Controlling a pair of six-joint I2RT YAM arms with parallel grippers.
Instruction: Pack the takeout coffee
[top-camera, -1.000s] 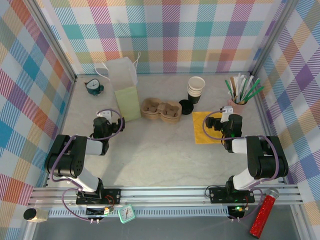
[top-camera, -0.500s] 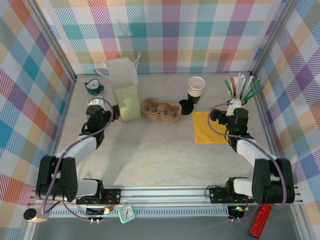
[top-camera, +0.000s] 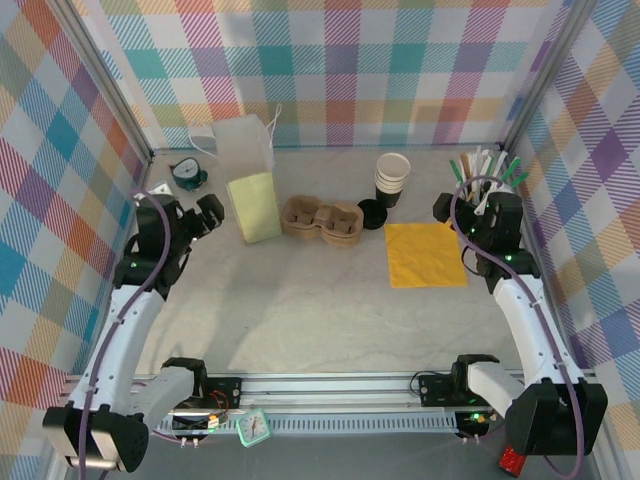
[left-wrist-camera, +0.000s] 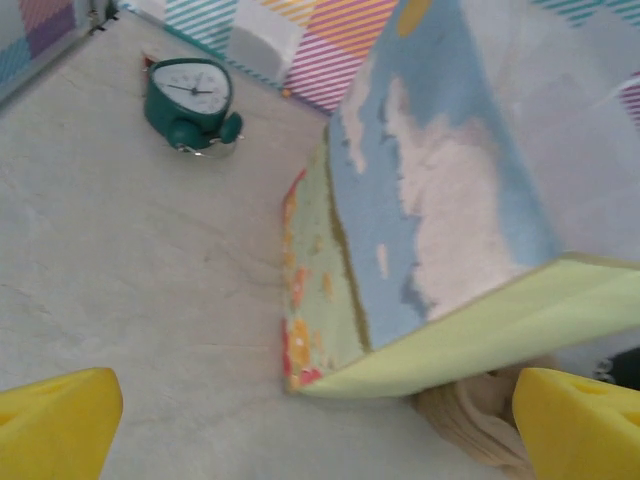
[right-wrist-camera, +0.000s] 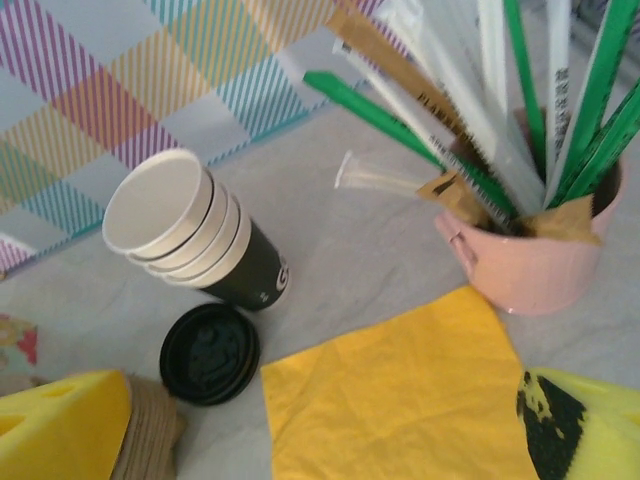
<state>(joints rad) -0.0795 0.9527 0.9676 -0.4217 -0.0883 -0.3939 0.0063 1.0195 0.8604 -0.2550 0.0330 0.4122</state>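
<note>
Already reached out over the table, both arms have raised their grippers within the last second. The left gripper (top-camera: 207, 213) now stands left of the cup carrier (top-camera: 322, 218), just beyond the green bag (top-camera: 254, 205), with its jaws spread wide and empty. The right gripper (top-camera: 443, 208) stands well right of the carrier, by the far edge of the yellow napkin (top-camera: 424, 254), also spread and empty. The black cup lid has not moved and sits just beside the carrier's right end. Packing has evidently not begun. The right gripper appears better placed for the pickup.

Table (top-camera: 300, 300) centre open; cup stack (top-camera: 392, 180) and carrier (top-camera: 322, 220) flank black cup lid.
</note>
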